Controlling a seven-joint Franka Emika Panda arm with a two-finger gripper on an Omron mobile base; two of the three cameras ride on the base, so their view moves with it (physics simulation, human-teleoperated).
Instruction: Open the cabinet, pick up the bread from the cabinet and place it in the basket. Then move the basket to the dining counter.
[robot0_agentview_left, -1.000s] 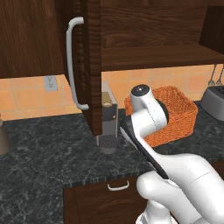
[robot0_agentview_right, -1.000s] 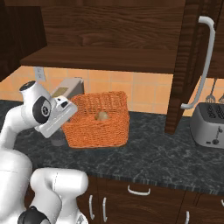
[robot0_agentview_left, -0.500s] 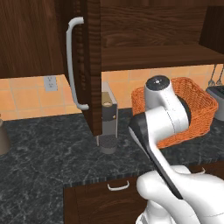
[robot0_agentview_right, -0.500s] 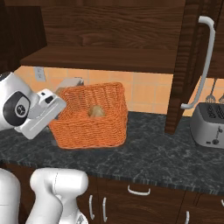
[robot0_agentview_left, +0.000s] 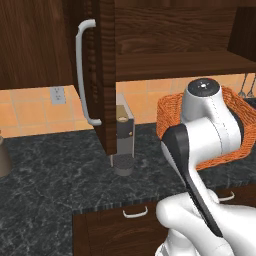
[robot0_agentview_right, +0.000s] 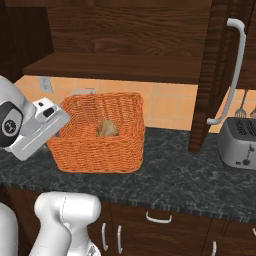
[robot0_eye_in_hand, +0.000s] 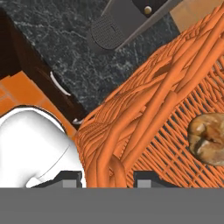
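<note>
Black speckled granite forms the desk (robot0_agentview_right: 200, 185) beneath the opened dark brown wood cabinet (robot0_agentview_right: 125, 35). The orange woven wicker basket (robot0_agentview_right: 100, 145) is seen toward the desk's middle, with the small round tan roll of bread (robot0_agentview_right: 107, 129) lying inside. The tool (robot0_eye_in_hand: 107, 178) is clenched on the basket's near rim. The basket should be kept level during the carry so the bread is not spilled. Compared with a second earlier, the basket has been drawn toward the front edge of the desk.
</note>
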